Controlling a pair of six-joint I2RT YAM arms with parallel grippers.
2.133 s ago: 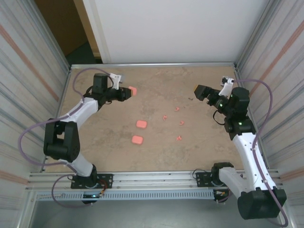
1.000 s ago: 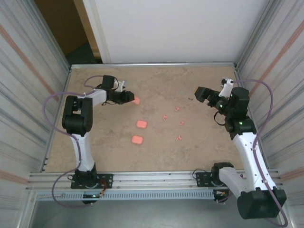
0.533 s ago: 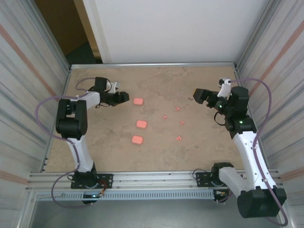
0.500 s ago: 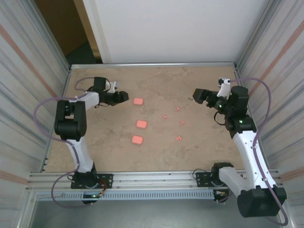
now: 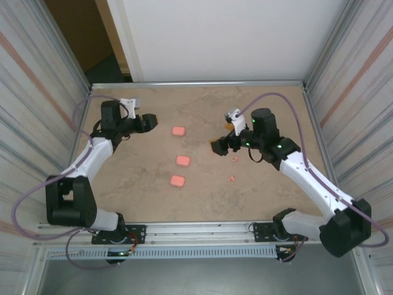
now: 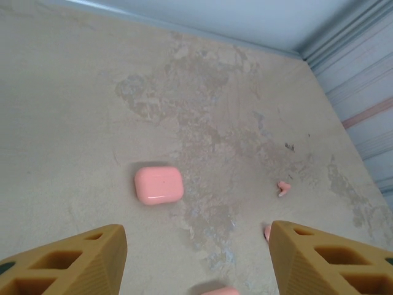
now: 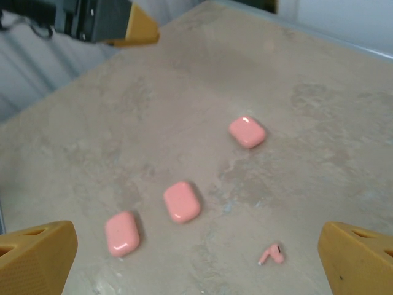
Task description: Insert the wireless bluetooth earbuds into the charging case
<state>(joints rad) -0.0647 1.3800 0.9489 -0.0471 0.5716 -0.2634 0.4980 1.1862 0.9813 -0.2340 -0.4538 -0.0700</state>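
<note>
Three pink rounded-square charging cases lie in a column mid-table: far, middle and near. Tiny pink earbuds lie to their right. My left gripper stands open, left of the far case and apart from it. My right gripper hovers open above the earbud area, nothing between its fingers. The right wrist view looks down on all three cases and one earbud.
Metal walls fence the table on the left and right, with a white panel at the back. A rail runs along the near edge by the arm bases.
My left gripper opened, left the far case on the table and drew back to the left. My right arm swung from the right wall to the table's middle, over the earbuds.
</note>
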